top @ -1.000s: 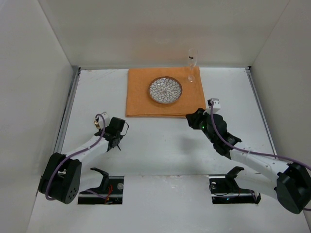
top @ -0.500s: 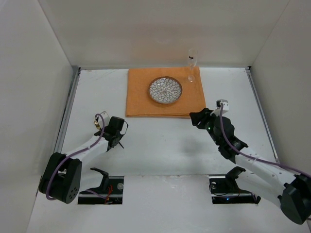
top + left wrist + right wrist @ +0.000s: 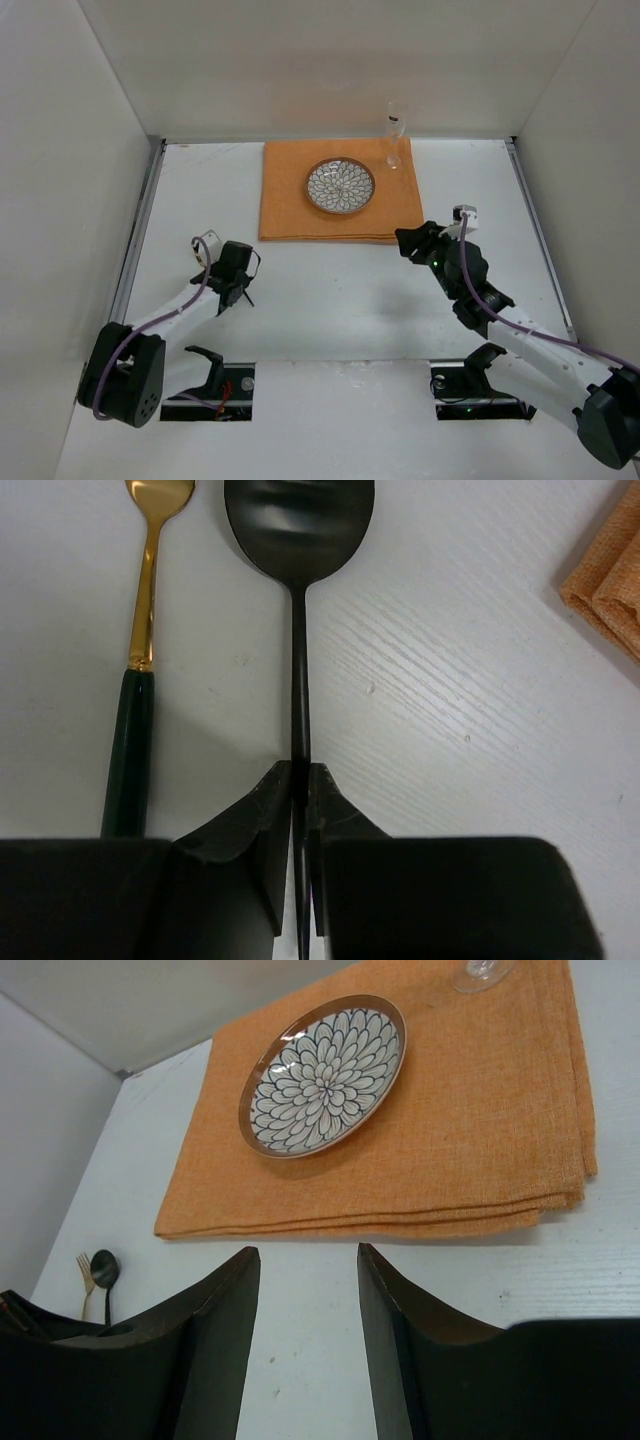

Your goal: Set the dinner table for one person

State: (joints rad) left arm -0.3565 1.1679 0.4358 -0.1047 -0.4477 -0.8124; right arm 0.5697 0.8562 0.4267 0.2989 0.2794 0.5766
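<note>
The white dinner table (image 3: 330, 300) carries an orange cloth (image 3: 285, 205) at the back, with a flower-patterned plate (image 3: 340, 185) on it and a clear glass (image 3: 395, 135) at its far right corner. My left gripper (image 3: 235, 290) is shut on the thin handle of a black spoon (image 3: 298, 520), low over the table; I cannot tell whether the spoon touches it. A gold fork with a dark green handle (image 3: 145, 600) lies just left of the spoon. My right gripper (image 3: 408, 243) is open and empty, just in front of the cloth's near right edge (image 3: 480, 1150).
Metal rails run along the table's left (image 3: 140, 230) and right (image 3: 535, 230) edges, with white walls around. The cloth's near corner (image 3: 610, 580) lies ahead and to the right of the spoon. In the right wrist view the plate (image 3: 322, 1075) and the glass foot (image 3: 480, 970) show.
My right arm has drawn back to the right, away from the cloth's edge. My left gripper has hardly moved, but has just closed on the spoon.
</note>
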